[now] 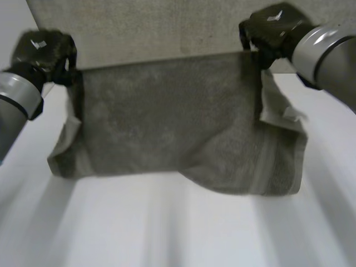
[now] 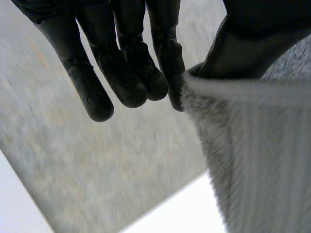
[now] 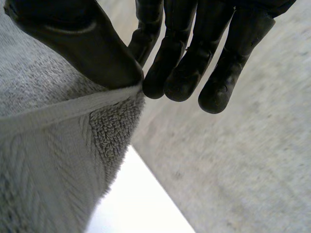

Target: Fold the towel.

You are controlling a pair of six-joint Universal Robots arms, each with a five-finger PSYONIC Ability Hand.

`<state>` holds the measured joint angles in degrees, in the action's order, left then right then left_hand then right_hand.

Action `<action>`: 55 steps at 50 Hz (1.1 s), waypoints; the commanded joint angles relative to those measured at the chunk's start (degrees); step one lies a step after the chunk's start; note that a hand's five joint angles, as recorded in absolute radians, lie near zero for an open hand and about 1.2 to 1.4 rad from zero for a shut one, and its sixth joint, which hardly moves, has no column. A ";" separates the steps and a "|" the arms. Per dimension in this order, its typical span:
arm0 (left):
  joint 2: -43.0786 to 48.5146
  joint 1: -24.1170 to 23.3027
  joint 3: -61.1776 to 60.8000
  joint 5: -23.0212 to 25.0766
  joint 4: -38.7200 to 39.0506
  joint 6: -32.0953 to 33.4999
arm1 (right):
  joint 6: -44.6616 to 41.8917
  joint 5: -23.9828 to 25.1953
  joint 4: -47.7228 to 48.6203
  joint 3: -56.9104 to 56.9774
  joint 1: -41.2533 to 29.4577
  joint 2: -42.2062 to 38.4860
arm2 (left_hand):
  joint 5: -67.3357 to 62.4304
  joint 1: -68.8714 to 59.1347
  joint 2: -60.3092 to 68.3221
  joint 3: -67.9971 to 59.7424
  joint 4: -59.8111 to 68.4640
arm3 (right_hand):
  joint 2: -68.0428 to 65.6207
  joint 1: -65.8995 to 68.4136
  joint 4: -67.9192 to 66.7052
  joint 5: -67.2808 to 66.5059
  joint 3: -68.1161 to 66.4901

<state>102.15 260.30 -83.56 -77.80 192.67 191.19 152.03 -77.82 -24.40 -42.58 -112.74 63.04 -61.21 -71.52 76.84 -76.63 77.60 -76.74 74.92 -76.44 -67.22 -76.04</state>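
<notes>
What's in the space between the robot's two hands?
The grey towel spans it: in the head view its top edge runs from the left hand to the right hand, each pinching a corner.

Grey towel (image 1: 167,122), band-striped near its edge; white table (image 1: 167,233).
</notes>
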 commanded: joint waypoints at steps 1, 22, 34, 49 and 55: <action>13.58 0.56 12.33 -0.25 0.43 8.41 | -5.95 -3.38 -0.47 17.74 0.15 -15.89 | -8.79 -8.48 3.16 -3.37 2.40 | -3.26 5.08 -3.56 -2.78 -3.96; 15.09 -0.24 40.96 0.10 3.51 -3.54 | -2.09 -5.94 11.58 35.92 0.33 -18.21 | -8.79 -8.48 3.16 -3.37 2.40 | -3.26 5.08 -3.56 -2.78 -3.96; 15.80 2.75 14.74 6.26 9.22 -2.84 | -2.35 -2.07 0.85 19.55 2.26 -17.95 | -8.79 -8.48 3.16 -3.37 2.40 | -3.26 5.08 -3.56 -2.78 -3.96; 21.51 2.58 -8.09 10.65 18.53 11.04 | -4.02 1.00 11.21 -14.79 2.09 -17.60 | -8.79 -8.48 3.16 -3.37 2.40 | -3.26 5.08 -3.56 -2.78 -3.96; 21.95 2.66 -11.09 10.48 18.80 13.25 | -5.34 0.74 14.20 -23.41 2.70 -14.18 | -8.79 -8.48 3.16 -3.37 2.40 | -3.26 5.08 -3.56 -2.78 -3.96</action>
<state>123.66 262.93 -92.23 -67.07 211.47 202.24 147.84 -76.76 -13.17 -58.19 -110.54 45.72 -63.59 -73.21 77.11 -76.88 77.85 -76.78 74.92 -76.44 -68.45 -76.04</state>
